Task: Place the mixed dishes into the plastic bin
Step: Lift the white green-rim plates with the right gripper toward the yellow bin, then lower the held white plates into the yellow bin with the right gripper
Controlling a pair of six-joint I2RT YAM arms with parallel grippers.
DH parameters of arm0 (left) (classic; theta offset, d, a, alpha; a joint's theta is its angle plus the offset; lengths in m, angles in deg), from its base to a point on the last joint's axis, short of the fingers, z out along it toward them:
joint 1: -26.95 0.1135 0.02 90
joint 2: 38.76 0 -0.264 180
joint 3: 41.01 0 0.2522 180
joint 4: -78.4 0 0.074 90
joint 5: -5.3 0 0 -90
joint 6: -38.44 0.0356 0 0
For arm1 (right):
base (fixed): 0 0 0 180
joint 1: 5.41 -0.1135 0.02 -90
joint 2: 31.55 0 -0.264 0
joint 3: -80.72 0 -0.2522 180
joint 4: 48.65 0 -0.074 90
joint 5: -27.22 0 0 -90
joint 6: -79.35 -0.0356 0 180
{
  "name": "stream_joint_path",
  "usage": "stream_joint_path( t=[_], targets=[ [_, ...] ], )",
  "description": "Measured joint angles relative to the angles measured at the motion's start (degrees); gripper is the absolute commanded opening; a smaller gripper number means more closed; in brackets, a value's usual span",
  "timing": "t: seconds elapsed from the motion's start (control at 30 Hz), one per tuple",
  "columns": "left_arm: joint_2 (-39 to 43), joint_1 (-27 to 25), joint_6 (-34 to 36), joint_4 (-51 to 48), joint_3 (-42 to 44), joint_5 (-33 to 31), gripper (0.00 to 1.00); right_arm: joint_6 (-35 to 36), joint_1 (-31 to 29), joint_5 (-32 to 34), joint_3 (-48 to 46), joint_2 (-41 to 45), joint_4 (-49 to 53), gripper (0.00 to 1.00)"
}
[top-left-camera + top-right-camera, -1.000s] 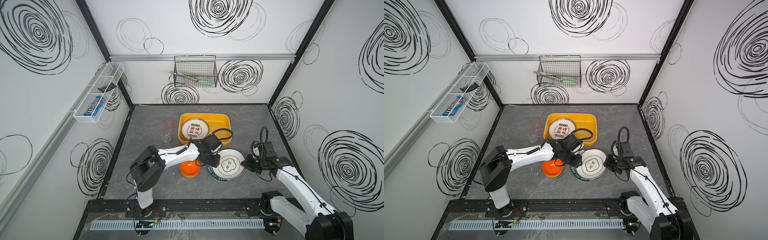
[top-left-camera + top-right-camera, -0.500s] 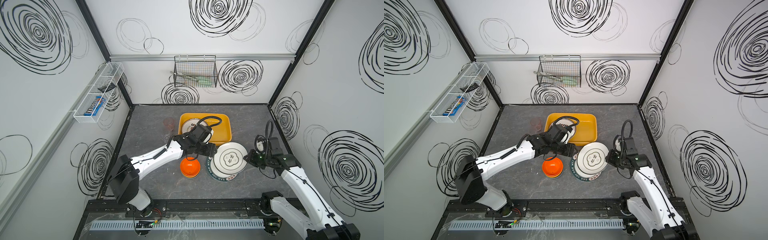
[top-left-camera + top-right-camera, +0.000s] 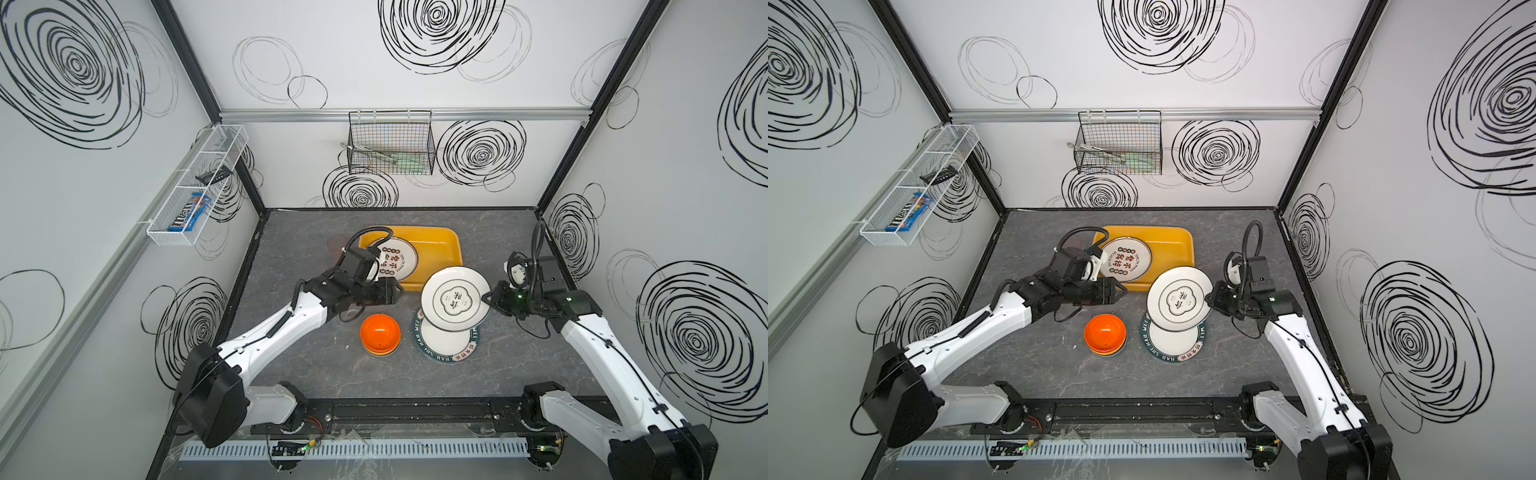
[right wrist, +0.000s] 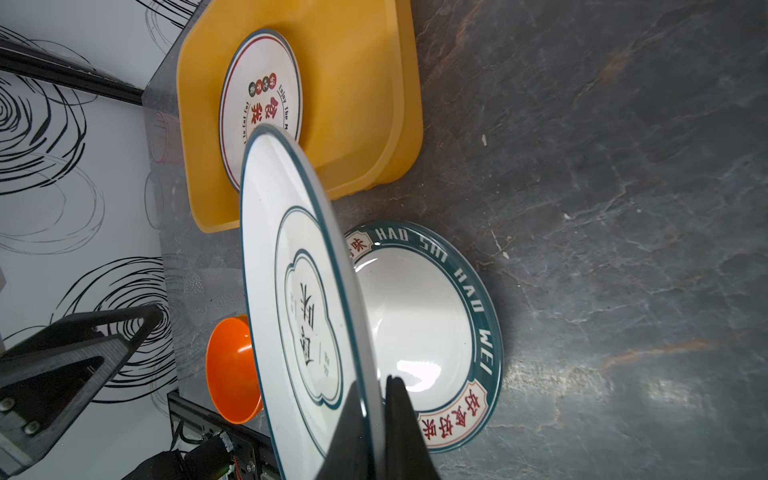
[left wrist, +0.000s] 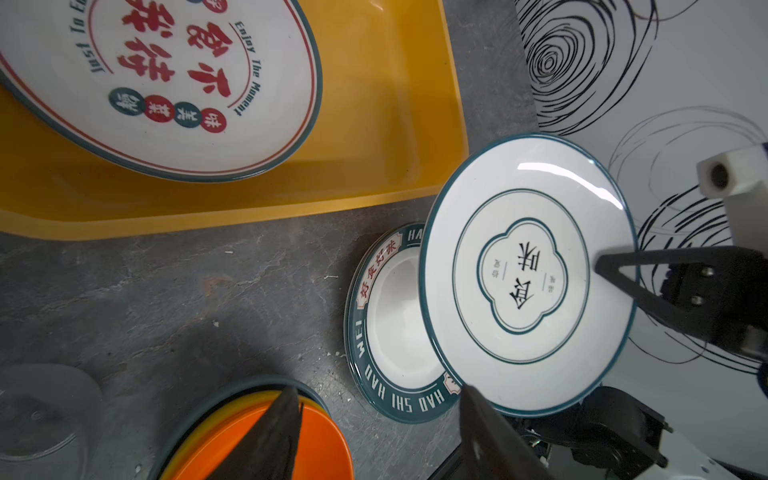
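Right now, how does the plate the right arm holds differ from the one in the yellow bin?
The held plate is tilted in the right gripper; the bin plate lies in the bin. The held plate bears black characters, the bin plate red ones. Both are round, white, dark-rimmed.

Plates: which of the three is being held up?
The thin-rimmed plate with black characters, pinched at its edge by the right gripper. The red-lettered plate lies in the yellow bin; the broad green-banded one on the table.
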Motion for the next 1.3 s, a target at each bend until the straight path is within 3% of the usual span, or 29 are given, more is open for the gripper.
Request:
stream_joint_path(
  t=[0.6, 1.3],
  targets=[
    [7.8, 13.9, -0.9, 0.7, 4.3, 5.7, 0.73, -1.8, -7.0, 0.0, 16.4, -25.3, -12.7, 0.00],
    [9.5, 17.7, -1.0, 0.7, 7.1, 8.8, 0.73, -4.9, -10.9, 2.1, 36.1, -52.2, -18.1, 0.00]
  ],
)
